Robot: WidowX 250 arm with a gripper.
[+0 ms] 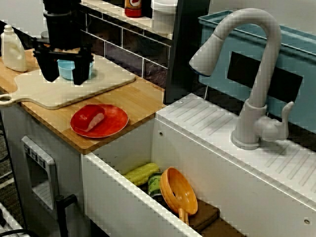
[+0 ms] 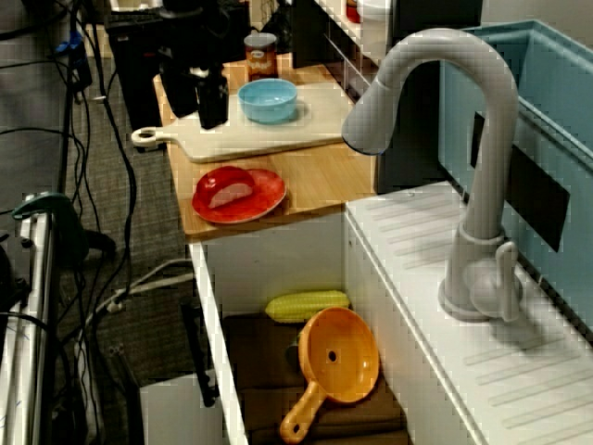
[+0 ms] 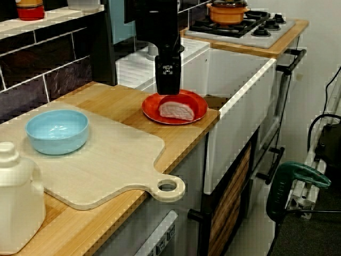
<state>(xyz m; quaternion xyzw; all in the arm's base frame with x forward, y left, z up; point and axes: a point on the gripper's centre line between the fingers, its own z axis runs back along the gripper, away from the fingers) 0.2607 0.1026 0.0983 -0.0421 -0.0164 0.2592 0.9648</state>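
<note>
**Open gripper poised over the board, beside the blue bowl**

The long butcher-block wooden counter (image 1: 143, 98) carries a pale paddle-shaped wooden cutting board (image 1: 111, 79). Above the board hangs the black two-fingered gripper (image 1: 65, 79), its jaws spread wide with nothing between them. The low counter view shows it clear of the surface.

In the high view over the faucet, the gripper sits at about 9 o'clock of the light-blue round plastic bowl (image 2: 269, 100), near it but apart. The bowl stands upright and empty on the board. The red round plastic plate (image 2: 264, 195) lies on bare counter at 7 o'clock of the bowl and holds a pink slice of toy meat (image 3: 176, 110).

In the view across the sink the bowl seems framed by the fingers. I judge that only a line-up, so the high view is the safer guide. A sound grip would need a shift toward 3 o'clock so the fingers straddle the near rim. It would then take a straight descent and a gentle close, since so light a bowl may skate on the smooth board.
</note>
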